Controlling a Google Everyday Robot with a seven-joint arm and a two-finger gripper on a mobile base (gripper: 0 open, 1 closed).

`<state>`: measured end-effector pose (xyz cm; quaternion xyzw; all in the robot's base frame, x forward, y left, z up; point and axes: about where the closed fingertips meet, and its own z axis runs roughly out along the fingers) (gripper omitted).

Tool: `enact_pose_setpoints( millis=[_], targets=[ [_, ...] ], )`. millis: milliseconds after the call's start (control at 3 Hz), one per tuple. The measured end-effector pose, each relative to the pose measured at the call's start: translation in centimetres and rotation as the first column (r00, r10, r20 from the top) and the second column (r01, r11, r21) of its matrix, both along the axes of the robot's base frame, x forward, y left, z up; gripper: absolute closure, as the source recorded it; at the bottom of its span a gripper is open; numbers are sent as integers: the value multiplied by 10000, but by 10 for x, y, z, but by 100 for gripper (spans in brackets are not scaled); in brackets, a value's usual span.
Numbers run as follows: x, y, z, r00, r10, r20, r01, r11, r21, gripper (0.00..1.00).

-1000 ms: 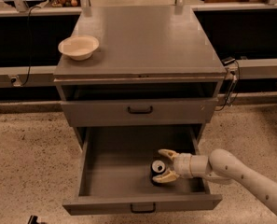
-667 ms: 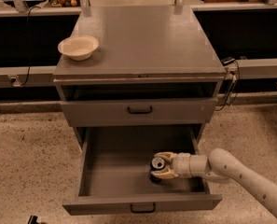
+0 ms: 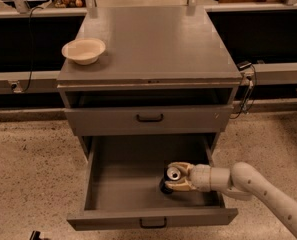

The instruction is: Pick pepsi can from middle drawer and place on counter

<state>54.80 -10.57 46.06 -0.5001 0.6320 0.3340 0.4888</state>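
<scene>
The pepsi can (image 3: 171,175) stands upright in the right part of the open middle drawer (image 3: 128,176), its silver top showing. My gripper (image 3: 174,178) reaches in from the right and is shut on the can, one cream finger on each side. The can looks slightly above or on the tray floor; I cannot tell which. The counter (image 3: 153,39) is the grey cabinet top above.
A cream bowl (image 3: 83,50) sits on the counter's left side. A closed drawer with a black handle (image 3: 149,118) is above the open one. Pale ledges with dark panels run behind. Speckled floor lies on both sides.
The gripper has closed around the can, and both are about where they were in the drawer.
</scene>
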Motion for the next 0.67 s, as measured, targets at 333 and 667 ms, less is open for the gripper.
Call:
enact_pose_setpoints(
  millis=[333,667],
  targets=[
    [-20,-14,41,9999,90,-48,-89,9995,305,100],
    [-34,-33,101,9991,368,204,-360,9986,-380,100]
  ],
)
